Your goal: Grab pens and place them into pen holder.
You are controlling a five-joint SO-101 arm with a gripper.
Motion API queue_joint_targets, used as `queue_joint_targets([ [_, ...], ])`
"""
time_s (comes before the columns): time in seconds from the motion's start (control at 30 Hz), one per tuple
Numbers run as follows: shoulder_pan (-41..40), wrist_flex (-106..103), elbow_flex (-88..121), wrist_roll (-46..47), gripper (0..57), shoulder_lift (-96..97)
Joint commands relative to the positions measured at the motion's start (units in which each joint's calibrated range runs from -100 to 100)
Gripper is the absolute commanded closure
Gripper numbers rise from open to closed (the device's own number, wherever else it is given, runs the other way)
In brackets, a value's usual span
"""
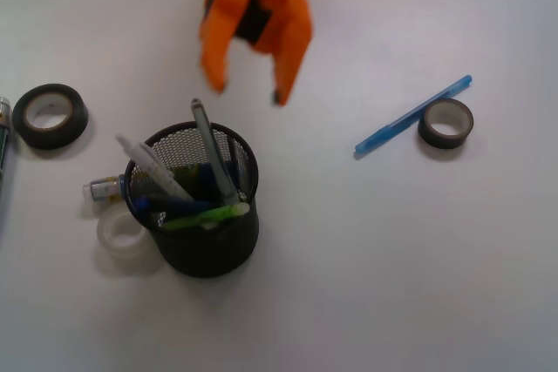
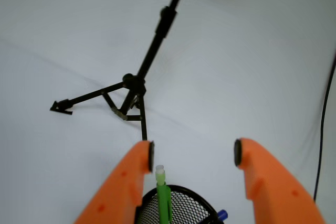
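We see claw (image 1: 248, 91) spread wide, empty | pen holder (image 1: 205, 233) just below it | blue pen (image 1: 411, 116) lying off to its side

A black mesh pen holder (image 1: 207, 215) stood upright on the white counter (image 1: 392, 285), holding several pens leaning at angles, among them a green pen (image 1: 207, 216), a grey one and a white one. A blue pen (image 1: 411, 116) lay well apart, slanted, touching a tape roll.
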Motion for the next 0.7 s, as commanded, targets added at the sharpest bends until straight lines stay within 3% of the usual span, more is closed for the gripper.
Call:
queue_joint_targets([
  [0.0, -6.0, 20.8, -0.3, 10.5, 39.4, -13.8],
  [0.3, -19.1, 57.8, -0.5, 25.2, 39.4, -19.0],
  [0.67, -24.5, 71.3, -15.8, 26.1, 39.3, 1.6],
])
